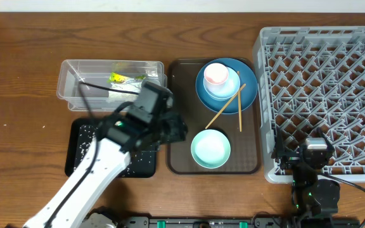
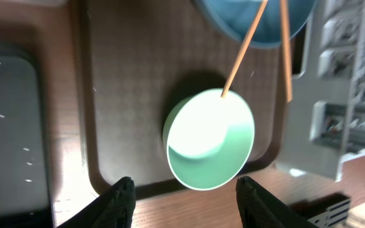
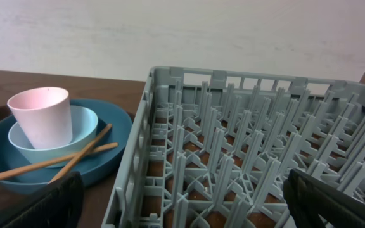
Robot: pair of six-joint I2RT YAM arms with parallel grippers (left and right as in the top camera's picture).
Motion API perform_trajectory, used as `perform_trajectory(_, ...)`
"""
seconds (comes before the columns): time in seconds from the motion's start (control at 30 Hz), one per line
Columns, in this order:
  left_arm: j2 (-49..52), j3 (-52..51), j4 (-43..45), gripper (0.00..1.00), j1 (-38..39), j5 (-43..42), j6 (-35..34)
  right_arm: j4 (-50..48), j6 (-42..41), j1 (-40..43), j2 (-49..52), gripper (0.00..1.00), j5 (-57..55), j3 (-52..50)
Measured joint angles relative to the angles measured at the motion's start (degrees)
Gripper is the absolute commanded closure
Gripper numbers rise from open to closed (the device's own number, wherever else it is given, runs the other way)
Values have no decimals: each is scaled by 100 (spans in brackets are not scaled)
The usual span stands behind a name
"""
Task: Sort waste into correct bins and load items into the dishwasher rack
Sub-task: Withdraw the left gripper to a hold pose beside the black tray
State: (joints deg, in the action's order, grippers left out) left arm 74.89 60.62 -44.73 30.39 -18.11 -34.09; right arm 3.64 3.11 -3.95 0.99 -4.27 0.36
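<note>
Waste: yellow-green printed snack wrapper [image 1: 125, 78] and crumpled white tissue [image 1: 120, 94] in clear plastic tub [image 1: 68, 76], far left; white rice grains [image 1: 84, 142] on flat black tray [image 1: 75, 166]. Sorting appears done.

Unloaded, on brown serving tray [image 1: 182, 95]: round blue plate [image 1: 249, 95], pale-blue bowl [image 1: 228, 87], pink cup [image 1: 215, 74], wooden chopsticks [image 1: 227, 109], mint-green bowl [image 1: 210, 148].

Grey pegged rack [image 1: 325, 69], right, holds nothing.

Left gripper [image 2: 185, 202] half-spread, empty, above mint-green bowl. Right gripper [image 3: 182, 209] wide, empty, over the rack's near edge.

Overhead faces straight down on the worktop [image 1: 18, 76]; left wrist, close above the mint-green bowl [image 2: 211, 139]; right wrist, low across the dishwasher rack [image 3: 246, 158]. All share the blue plate [image 1: 251, 95].
</note>
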Motion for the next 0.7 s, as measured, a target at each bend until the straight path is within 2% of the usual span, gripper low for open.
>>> perform_trajectory(0.33, 778, 0, 31, 46, 632, -2, -46, 0, 0, 0, 0, 1, 2, 0)
perform_trajectory(0.7, 903, 0, 210, 44, 960, 0, -61, 2, 0, 0, 0, 1, 2, 0)
